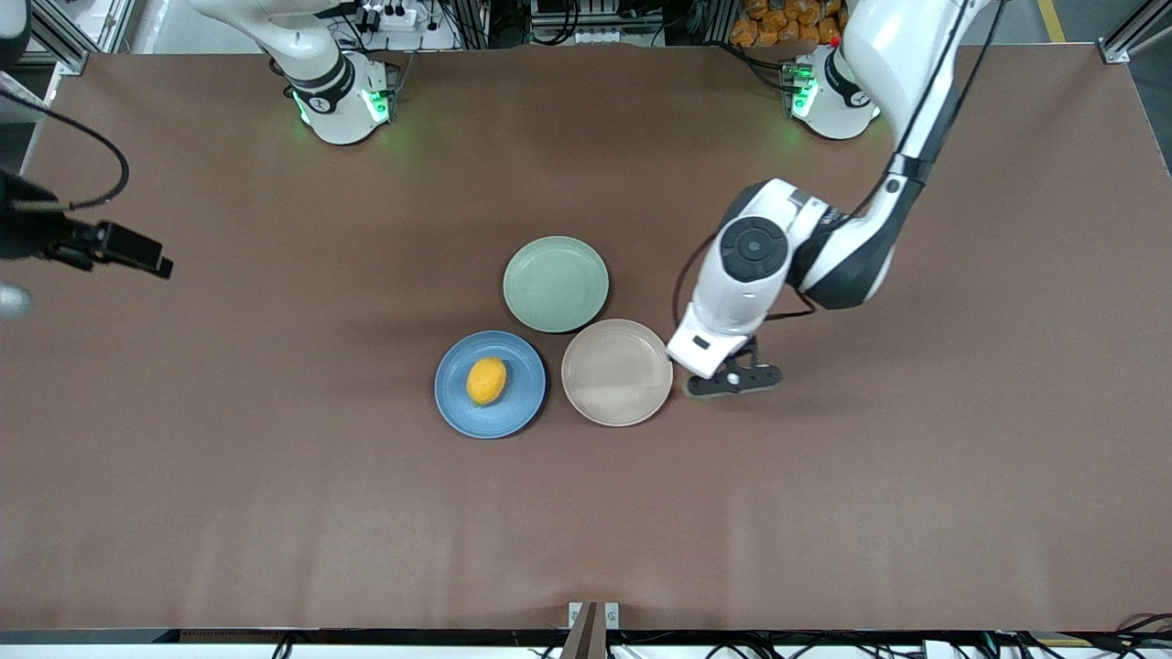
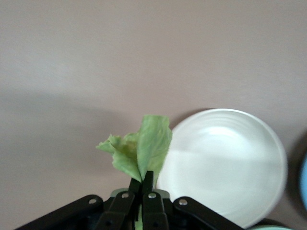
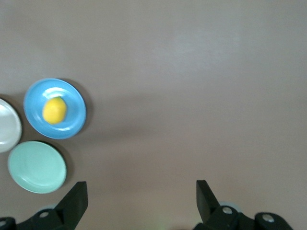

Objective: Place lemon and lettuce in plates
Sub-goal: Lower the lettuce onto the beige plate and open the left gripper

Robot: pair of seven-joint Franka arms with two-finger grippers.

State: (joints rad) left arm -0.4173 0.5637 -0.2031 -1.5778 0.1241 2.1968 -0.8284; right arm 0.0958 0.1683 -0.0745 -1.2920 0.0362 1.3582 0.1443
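Three plates are counted on the brown table (image 1: 275, 513): a blue plate (image 1: 458, 403), a beige-pink plate (image 1: 616, 372) touching it toward the left arm's end, and a pale green plate (image 1: 556, 283) farther from the front camera than both. One lemon (image 1: 486, 381) is seen, lying in the blue plate near its middle. One lettuce (image 2: 141, 151) leaf is seen, and only in the left wrist view, where it is pinched at its lower end between the closed fingers of the left gripper (image 2: 142, 184) and stands up crinkled just beside the rim of the beige-pink plate, which looks washed out to near white there. In the front view the leaf is hidden under the left arm's wrist, and only the gripper's dark body (image 1: 734, 378) is made out, over the bare table beside that plate; whether the leaf touches the table cannot be told. The right gripper (image 3: 141, 201) is cut off at the front view's edge toward the right arm's end, where the arm waits; in the right wrist view its fingers are spread wide with nothing between them, over bare table well apart from the plates. In that view the beige-pink plate is cut off at the picture's edge, possibly half of it showing.
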